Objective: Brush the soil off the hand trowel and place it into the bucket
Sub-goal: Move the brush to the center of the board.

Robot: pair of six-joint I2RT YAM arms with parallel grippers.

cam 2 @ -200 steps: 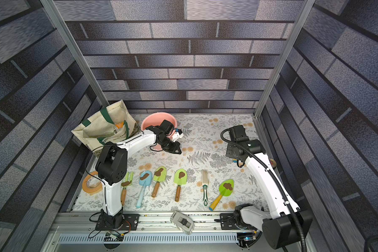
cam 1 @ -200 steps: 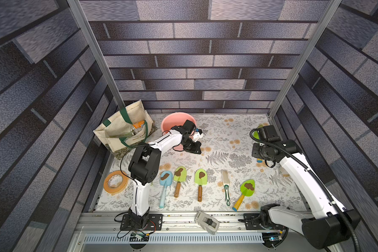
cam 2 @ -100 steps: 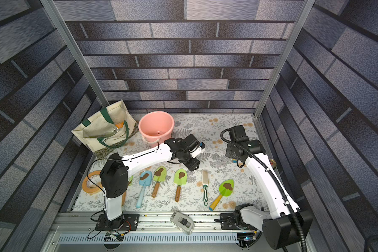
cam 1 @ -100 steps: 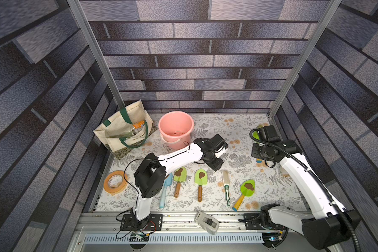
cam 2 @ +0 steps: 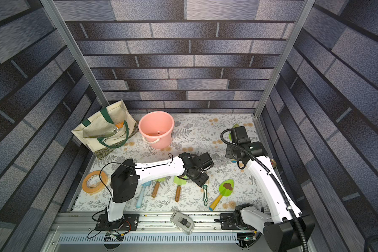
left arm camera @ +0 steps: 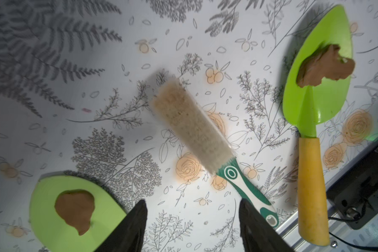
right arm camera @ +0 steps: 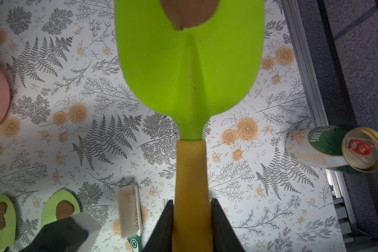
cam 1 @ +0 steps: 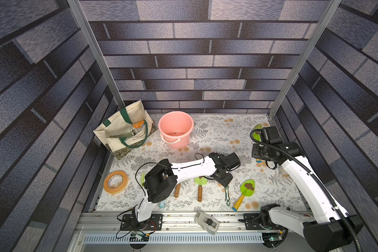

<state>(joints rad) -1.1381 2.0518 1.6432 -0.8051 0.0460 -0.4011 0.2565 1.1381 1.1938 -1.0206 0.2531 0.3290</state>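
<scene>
**Left arm is reaching for the brush, right arm is holding up a dirty trowel**

On the flowered table cloth (cam 1: pixel 227 131), the tote bag (cam 1: pixel 122 135) and the pink bucket (cam 1: pixel 179 143) are standing side by side at the back. The bucket is looking almost empty.

The right gripper (right arm camera: pixel 192 203) is clenching the yellow handle of the hand trowel (right arm camera: pixel 188 76). It is keeping the trowel raised near the right edge, well apart from the bucket.

The left gripper (left arm camera: pixel 192 203) is hovering with its fingers spread above the brush (left arm camera: pixel 190 126), which is lying on the cloth. A brown piece of soil (right arm camera: pixel 188 15) is sitting near the tip of the held blade.

I think the danger is in the coming grasp. The brush handle is lying under one finger only, not between both. If they close like this, they may pinch only its edge, and the brush may twist away. A second trowel (left arm camera: pixel 314 87) is lying just beside and could be pushed.
</scene>
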